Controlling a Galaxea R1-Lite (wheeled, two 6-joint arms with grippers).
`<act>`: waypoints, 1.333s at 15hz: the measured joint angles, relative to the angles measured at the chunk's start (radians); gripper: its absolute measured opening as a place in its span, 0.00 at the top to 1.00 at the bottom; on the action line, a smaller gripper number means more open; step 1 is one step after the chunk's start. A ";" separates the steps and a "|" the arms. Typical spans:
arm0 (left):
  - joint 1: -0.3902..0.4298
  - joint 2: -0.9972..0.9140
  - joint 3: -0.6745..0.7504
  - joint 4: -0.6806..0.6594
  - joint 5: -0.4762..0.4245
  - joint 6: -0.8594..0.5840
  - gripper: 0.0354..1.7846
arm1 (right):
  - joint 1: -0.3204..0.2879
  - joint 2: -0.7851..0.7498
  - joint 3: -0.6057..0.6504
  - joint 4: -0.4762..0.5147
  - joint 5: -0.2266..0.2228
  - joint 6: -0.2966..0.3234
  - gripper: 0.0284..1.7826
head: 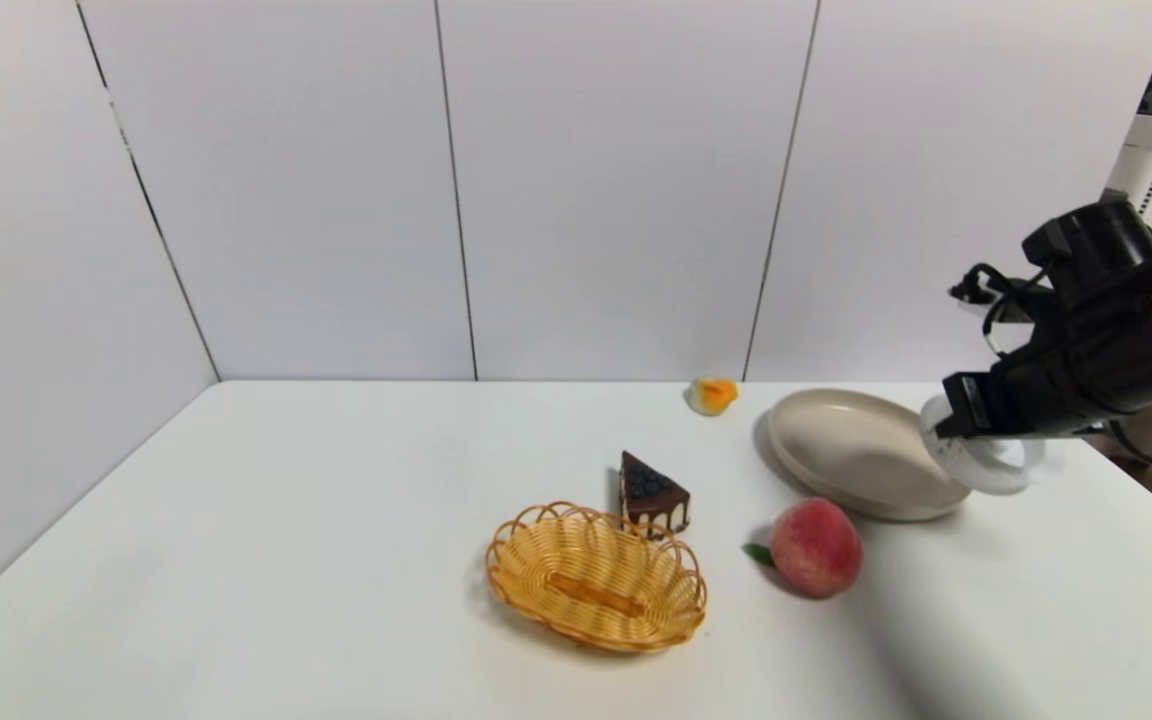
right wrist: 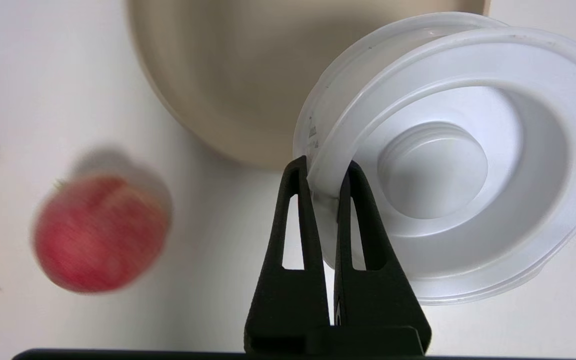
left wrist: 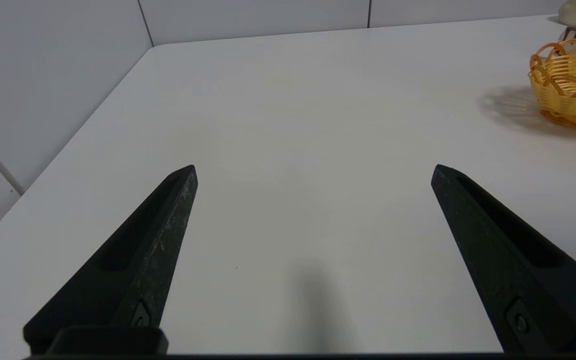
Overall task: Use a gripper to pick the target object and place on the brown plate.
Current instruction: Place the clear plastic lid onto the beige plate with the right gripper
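My right gripper (head: 948, 428) is shut on the rim of the white ring-shaped dish (head: 988, 462) and holds it tilted in the air, just past the right edge of the brown plate (head: 861, 452). In the right wrist view the two black fingers (right wrist: 365, 220) pinch the dish's rim (right wrist: 326, 176), with the dish (right wrist: 468, 165) beyond them and the plate (right wrist: 228, 75) beneath and beside it. My left gripper (left wrist: 314, 172) is open and empty over bare table; it is out of the head view.
A red peach (head: 815, 547) lies in front of the plate. A woven yellow basket (head: 596, 577) and a chocolate cake slice (head: 652, 492) stand mid-table. A small yellow-orange object (head: 712, 394) sits by the back wall. The table's right edge is near my right arm.
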 joint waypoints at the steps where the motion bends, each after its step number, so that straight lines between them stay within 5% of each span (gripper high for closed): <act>1: 0.000 0.000 0.000 0.000 0.000 0.000 0.06 | 0.013 0.018 -0.030 -0.030 0.004 0.000 0.96; 5: 0.000 0.000 0.000 0.000 0.000 0.000 0.06 | 0.056 0.123 -0.095 -0.135 0.024 -0.004 0.96; 11: 0.000 0.000 0.000 0.000 0.000 0.000 0.06 | 0.065 0.281 -0.170 -0.144 0.017 -0.007 0.95; 15: 0.000 0.000 0.000 0.000 0.000 0.000 0.06 | 0.065 0.311 -0.175 -0.135 0.018 -0.007 0.58; 20: 0.000 0.000 0.000 0.000 0.000 0.000 0.06 | 0.061 0.241 -0.170 -0.098 0.028 -0.001 0.32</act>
